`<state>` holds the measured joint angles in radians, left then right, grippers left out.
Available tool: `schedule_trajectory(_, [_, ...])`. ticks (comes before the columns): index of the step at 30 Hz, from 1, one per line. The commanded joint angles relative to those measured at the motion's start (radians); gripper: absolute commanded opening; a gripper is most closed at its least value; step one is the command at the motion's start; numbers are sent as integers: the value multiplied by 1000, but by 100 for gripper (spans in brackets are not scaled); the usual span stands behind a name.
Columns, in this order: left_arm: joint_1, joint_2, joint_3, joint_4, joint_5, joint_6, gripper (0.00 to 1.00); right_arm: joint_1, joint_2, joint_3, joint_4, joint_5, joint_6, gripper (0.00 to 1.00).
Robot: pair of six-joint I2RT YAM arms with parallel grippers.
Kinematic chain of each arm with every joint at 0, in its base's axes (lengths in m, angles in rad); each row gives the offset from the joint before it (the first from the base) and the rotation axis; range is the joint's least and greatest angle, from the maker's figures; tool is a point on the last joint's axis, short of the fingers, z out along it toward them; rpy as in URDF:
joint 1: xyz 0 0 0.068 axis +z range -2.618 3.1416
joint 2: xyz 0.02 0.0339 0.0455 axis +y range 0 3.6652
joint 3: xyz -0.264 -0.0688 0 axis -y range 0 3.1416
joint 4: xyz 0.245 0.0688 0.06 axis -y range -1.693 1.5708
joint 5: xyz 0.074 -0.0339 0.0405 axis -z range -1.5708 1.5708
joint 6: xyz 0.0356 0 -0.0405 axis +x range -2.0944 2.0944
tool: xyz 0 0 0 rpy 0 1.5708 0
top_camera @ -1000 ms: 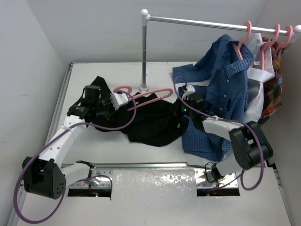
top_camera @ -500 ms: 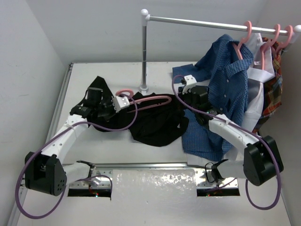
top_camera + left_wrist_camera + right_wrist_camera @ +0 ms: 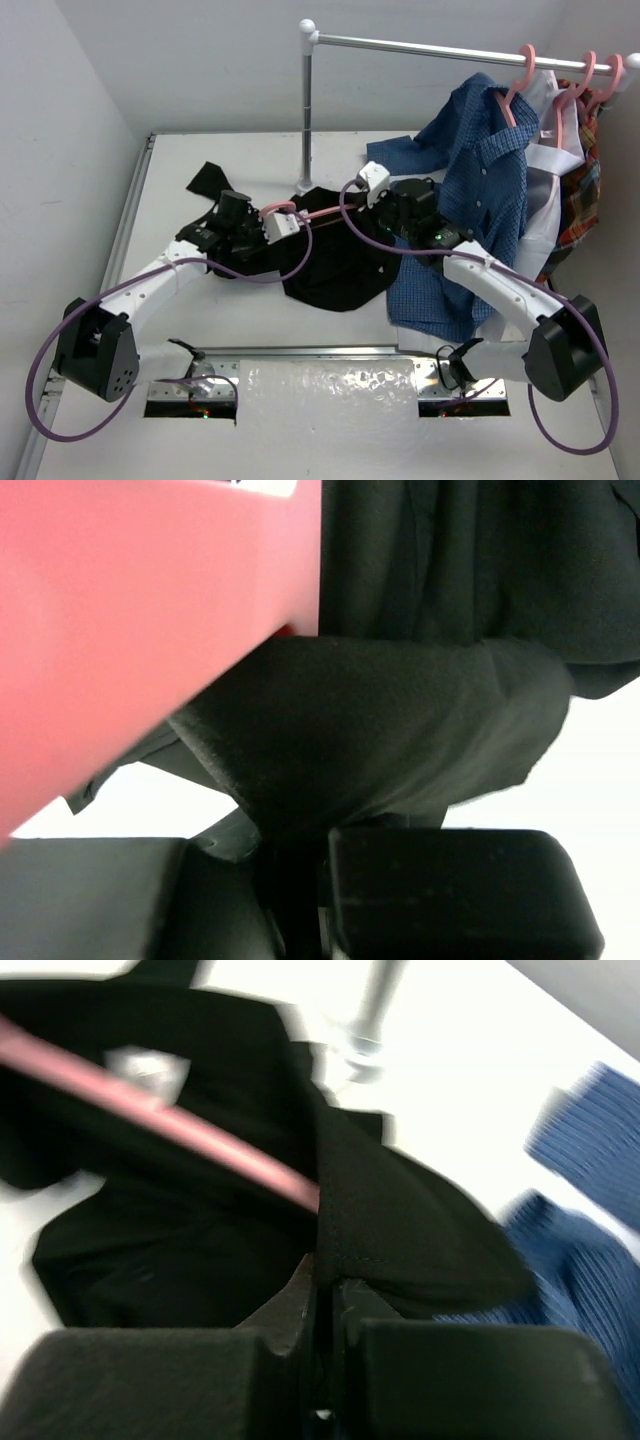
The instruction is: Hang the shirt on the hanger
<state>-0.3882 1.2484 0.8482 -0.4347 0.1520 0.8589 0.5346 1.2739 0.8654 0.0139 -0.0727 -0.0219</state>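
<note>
My right claw (image 3: pixel 325 1305) is closed on a folded edge of the black shirt (image 3: pixel 340 265). In its wrist view the hem runs straight down into the seam between my two fingers. From above, that claw (image 3: pixel 358 195) sits at the far right side of the shirt, just beside the blue button-up shirt (image 3: pixel 480 150) that trails from the rail (image 3: pixel 420 42) onto the surface (image 3: pixel 200 300).

My left claw (image 3: pixel 300 900) is nearly closed, with black fabric pinched between its fingers. The salmon-pink hanger (image 3: pixel 130 610) fills the upper left of that wrist view and slips under the fabric. I cannot tell whether the hanger is in the pinch as well. From above, this claw (image 3: pixel 298 218) is at the left side of the shirt, close to the foot of the rail's upright pole (image 3: pixel 307 110).

The hanger (image 3: pixel 320 213) lies low over the surface between my two claws. Its hook curls out by my left wrist, and one arm runs rightward into the shirt. My right wrist view shows that arm (image 3: pixel 180 1130) crossing the open neck, past the small white label (image 3: pixel 140 1065), and vanishing under the fold I am holding.

The shirt lies crumpled on the surface, mostly spread toward the near side, with one sleeve (image 3: pixel 205 180) trailing out to the far left.
</note>
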Motion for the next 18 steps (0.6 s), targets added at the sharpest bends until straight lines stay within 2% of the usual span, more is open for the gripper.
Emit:
schedule_trajectory(1, [-6,-20,57,60,66,-12,0,38,-15,34,12,-264,-113,6])
schedule_trajectory(3, [-11,-12,80,25,104,-4,0,38,-15,15,9,-279,-159,4])
schedule_trajectory(4, [-17,-4,98,14,94,3,0,38,-25,-6,12,-263,-155,0])
schedule_trajectory(8, [-26,54,117,-61,41,58,0,38,-128,-45,64,-66,-147,0])
schedule_trajectory(10, [-28,69,118,-81,32,71,0,38,-134,-10,40,-50,-168,0])
schedule_trajectory(15, [-40,95,156,-56,46,37,0,39,-75,24,-5,-299,-190,0])
schedule_trajectory(18, [-41,94,181,-39,73,17,0,39,-53,1,-11,-329,-210,2])
